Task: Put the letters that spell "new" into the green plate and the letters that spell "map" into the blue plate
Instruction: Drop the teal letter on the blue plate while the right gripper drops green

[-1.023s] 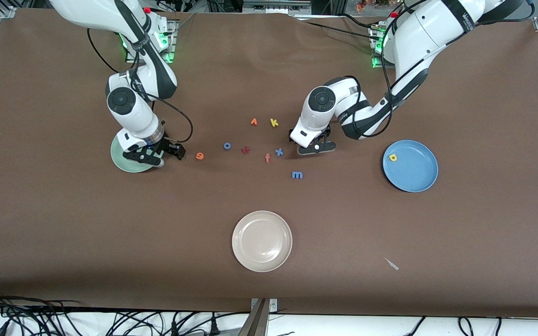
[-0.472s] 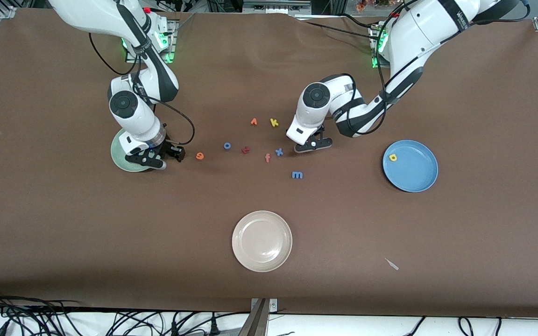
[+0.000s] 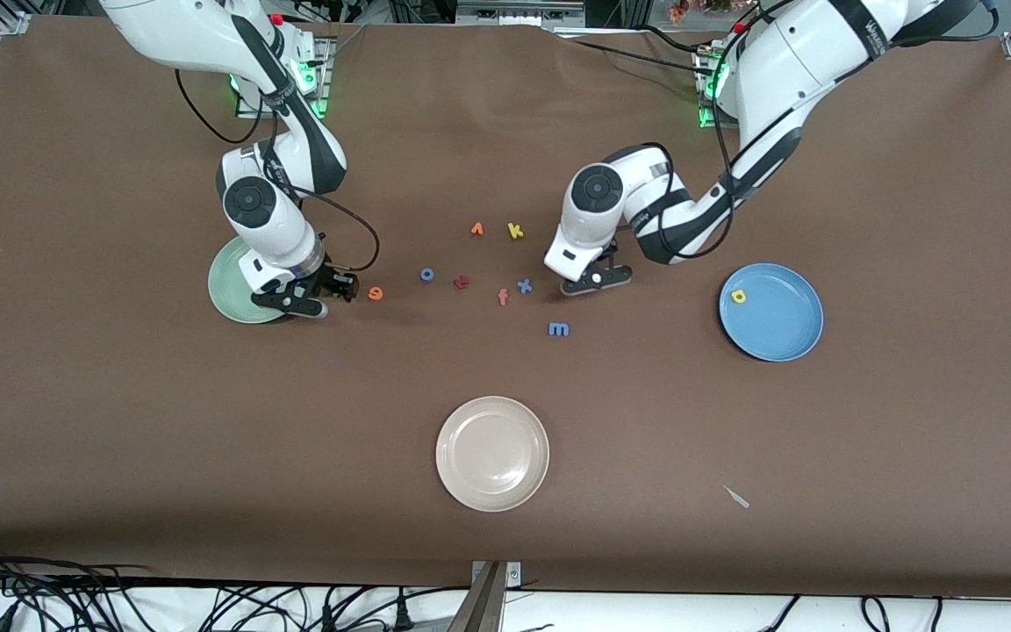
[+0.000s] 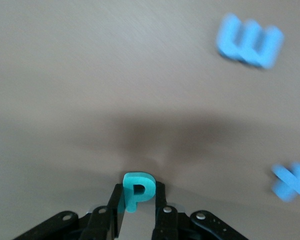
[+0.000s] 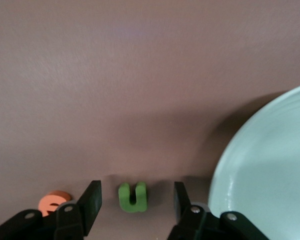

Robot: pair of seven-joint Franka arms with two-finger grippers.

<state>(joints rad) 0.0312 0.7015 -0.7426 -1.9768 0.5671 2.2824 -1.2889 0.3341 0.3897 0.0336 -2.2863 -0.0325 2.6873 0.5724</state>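
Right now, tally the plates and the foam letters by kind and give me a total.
Plates: 3 (green plate, blue plate, beige plate)
Foam letters: 11 (orange e, blue o, dark red t, coral f, blue x, orange v, yellow k, blue m, yellow a, teal p, green n)
Total: 14

Figure: the two arms I drive, seen from the front camera and both wrist cameras. Each arm has glossy white shells with black bands at the joints, and each wrist carries a round dark-grey cap. Black cables loop from forearm to wrist. Green lamps glow at both bases, each with a red button beside it. The left arm's upper link bears dark lettering I cannot read. The left hand [image 4: 137, 212] and right hand [image 5: 135, 202] are matt black, with silver screws on their bodies.
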